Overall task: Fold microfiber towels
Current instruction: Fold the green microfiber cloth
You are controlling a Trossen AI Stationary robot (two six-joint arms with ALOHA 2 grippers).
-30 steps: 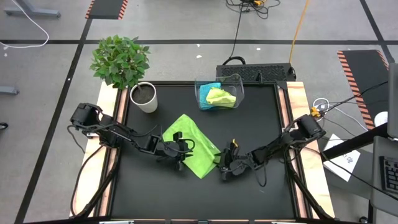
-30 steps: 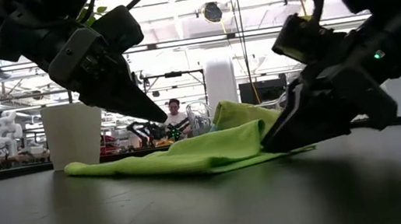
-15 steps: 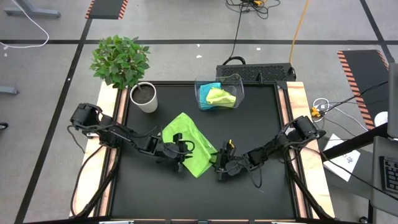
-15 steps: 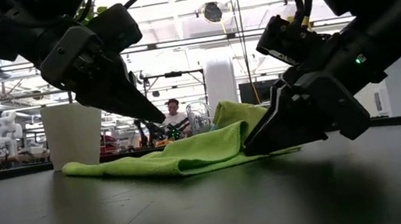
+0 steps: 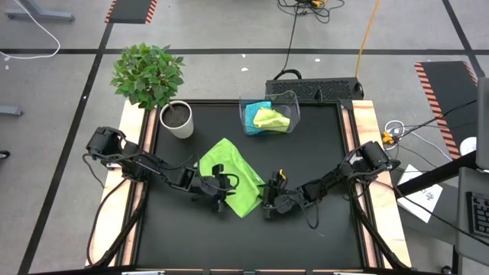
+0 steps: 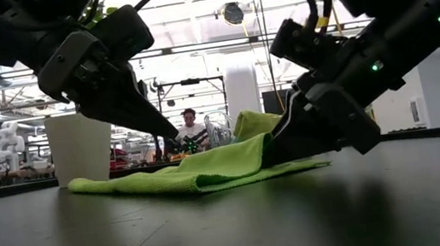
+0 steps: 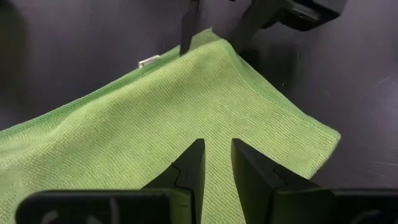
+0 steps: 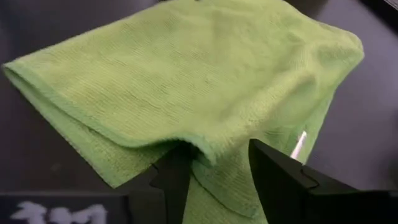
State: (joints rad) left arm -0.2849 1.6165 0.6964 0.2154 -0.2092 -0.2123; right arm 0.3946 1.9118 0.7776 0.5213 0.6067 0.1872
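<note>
The right gripper (image 8: 214, 168) straddled the near corner of the folded lime-green towel (image 5: 231, 186) at mid-table, jaws parted, not yet clamped, likely to lift that edge. The left gripper (image 7: 214, 163), narrowly parted, hovered above the cloth, not touching it. Beyond, the clear plastic bin (image 5: 292, 103) held another lime-green towel (image 5: 270, 118) and the turquoise towel (image 5: 255, 107).

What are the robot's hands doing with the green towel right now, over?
Left gripper over the towel's middle, fingers slightly apart, holding nothing. Right gripper open, straddling the lime-green towel at its edge. Nothing in the way.
</note>
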